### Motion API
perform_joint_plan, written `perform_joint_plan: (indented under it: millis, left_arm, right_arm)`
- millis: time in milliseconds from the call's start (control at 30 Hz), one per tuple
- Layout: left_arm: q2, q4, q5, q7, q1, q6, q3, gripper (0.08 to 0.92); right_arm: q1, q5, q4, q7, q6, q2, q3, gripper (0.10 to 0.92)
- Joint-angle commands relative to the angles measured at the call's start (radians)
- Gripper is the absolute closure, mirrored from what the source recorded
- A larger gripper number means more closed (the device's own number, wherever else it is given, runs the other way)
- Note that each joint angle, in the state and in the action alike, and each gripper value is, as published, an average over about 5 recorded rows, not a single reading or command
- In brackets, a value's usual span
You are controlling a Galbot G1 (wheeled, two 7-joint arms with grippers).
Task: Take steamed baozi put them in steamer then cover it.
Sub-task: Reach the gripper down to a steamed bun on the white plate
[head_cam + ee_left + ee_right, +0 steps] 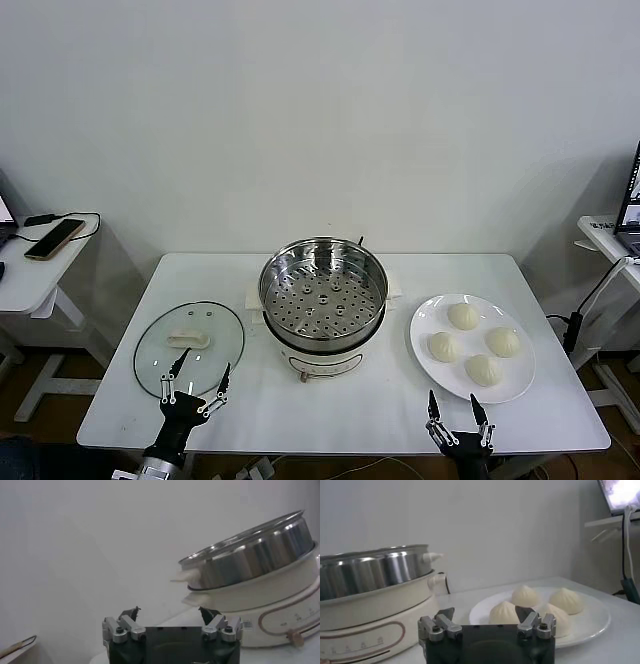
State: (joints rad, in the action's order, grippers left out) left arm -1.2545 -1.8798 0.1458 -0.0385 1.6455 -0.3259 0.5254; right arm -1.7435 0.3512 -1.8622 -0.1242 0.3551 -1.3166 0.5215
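Several cream-white baozi [463,316] lie on a flat white plate [424,328] at the table's right; they also show in the right wrist view [504,613]. The steel steamer [323,292] with its perforated tray stands uncovered at the table's middle on a white base, and shows in both wrist views [252,555] [372,571]. The glass cover [190,347] with a white handle lies flat on the table at the left. My left gripper [198,382] is open and empty at the cover's near edge. My right gripper [451,406] is open and empty in front of the plate.
The white table [340,410] ends just behind both grippers. A side table with a phone [54,239] stands at the far left. A desk with a laptop [630,205] and cables stands at the far right. A white wall is behind.
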Motion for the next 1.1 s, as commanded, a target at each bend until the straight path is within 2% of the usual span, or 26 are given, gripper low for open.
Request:
perform_joint_plan:
  millis: [33,233,433,600,700,833,1100]
  left_arm:
    - [0.001,-0.017,-0.003,-0.001,0.003,-0.004,-0.005,0.177]
    - [0.003,-0.042,-0.006,-0.004,0.004,-0.003,-0.011,0.177]
    - [0.000,-0.057,-0.007,-0.006,0.004,0.000,-0.018,0.177]
    - [-0.005,-0.072,-0.006,-0.008,0.007,0.004,-0.024,0.177]
    - [-0.006,-0.081,-0.006,-0.009,0.008,0.006,-0.026,0.177]
    - [-0.005,-0.088,-0.006,-0.010,0.009,0.010,-0.027,0.177]
    - [-0.011,-0.105,-0.004,-0.010,0.013,0.018,-0.032,0.177]
  right_arm:
    - [0.080,0.033,-0.034,-0.059,-0.126,0.040,0.062,0.203]
    - [0.337,0.189,0.008,-0.139,-0.279,0.213,0.112,0.203]
    - [0.633,0.303,0.194,-0.177,-0.325,0.375,0.040,0.203]
    - [0.859,0.393,0.405,-0.127,-0.329,0.476,-0.094,0.203]
    - [0.971,0.436,0.527,0.008,-0.331,0.553,-0.211,0.203]
    - [1.113,0.433,0.646,0.293,-0.354,0.652,-0.370,0.203]
    - [1.444,0.190,0.872,0.937,-0.366,0.734,-0.715,0.203]
